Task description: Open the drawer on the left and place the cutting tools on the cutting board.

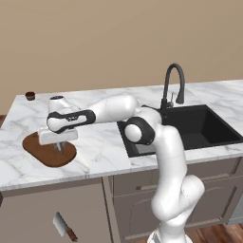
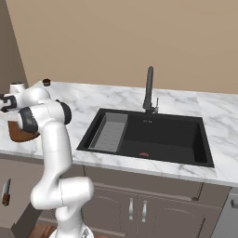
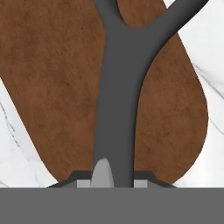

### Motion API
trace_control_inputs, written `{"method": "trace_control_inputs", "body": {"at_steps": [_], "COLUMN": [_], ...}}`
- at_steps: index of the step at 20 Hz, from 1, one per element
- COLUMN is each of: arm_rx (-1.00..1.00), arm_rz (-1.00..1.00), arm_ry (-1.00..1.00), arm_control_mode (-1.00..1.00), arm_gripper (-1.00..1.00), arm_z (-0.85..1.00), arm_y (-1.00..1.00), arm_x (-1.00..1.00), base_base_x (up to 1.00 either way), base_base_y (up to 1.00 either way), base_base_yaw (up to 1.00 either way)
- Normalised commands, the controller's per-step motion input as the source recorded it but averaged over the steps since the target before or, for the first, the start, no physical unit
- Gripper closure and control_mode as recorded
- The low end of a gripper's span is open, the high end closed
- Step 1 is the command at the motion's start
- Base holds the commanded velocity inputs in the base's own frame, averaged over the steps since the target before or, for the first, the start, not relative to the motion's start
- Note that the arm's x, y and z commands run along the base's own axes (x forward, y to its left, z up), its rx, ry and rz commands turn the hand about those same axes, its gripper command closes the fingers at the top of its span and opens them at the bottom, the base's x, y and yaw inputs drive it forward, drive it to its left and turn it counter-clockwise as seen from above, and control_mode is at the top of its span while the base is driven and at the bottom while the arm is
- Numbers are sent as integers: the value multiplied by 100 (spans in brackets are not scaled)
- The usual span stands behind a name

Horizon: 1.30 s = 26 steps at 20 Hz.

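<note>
My gripper [image 1: 59, 145] is shut on the grey Y-shaped peeler [image 3: 116, 87] and hangs over the dark-brown cutting board [image 1: 47, 153] on the counter's left part. In the hand view the peeler runs up from between my fingertips [image 3: 114, 181], its fork spread over the cutting board [image 3: 52, 87]. Whether the peeler touches the wood I cannot tell. The drawer [image 1: 28, 213] below the counter stands pulled open, and the cleaver [image 1: 64, 226] lies in it, silver blade and reddish handle. From the right base view the cleaver [image 2: 5, 191] shows at the left edge, with the cutting board [image 2: 18, 133] partly behind my arm.
A tiny dark-brown cup [image 1: 30, 96] stands at the counter's back left corner. The black sink [image 1: 199, 126] with its faucet [image 1: 173, 85] lies to the right of the arm. Cabinet doors with vertical handles [image 2: 137, 208] sit under the sink.
</note>
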Motion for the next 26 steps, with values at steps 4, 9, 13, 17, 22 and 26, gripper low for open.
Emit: {"method": "trace_control_inputs", "body": {"at_steps": [4, 9, 13, 17, 22, 26], "arm_rx": [0, 0, 0, 0, 0, 0], "arm_rz": [0, 0, 0, 0, 0, 0], "arm_ry": [0, 0, 0, 0, 0, 0], "arm_control_mode": [-100, -100, -100, -100, -100, -100], "arm_gripper": [100, 100, 100, 100, 100, 100], "arm_z": [0, -1, -1, -1, 0, -6], "arm_y": [3, 17, 3, 0, 0, 0], "arm_x": [38, 20, 23, 24, 12, 0], "base_base_x": [0, 0, 0, 0, 0, 0], "base_base_y": [0, 0, 0, 0, 0, 0], "base_base_yaw": [0, 0, 0, 0, 0, 0]}}
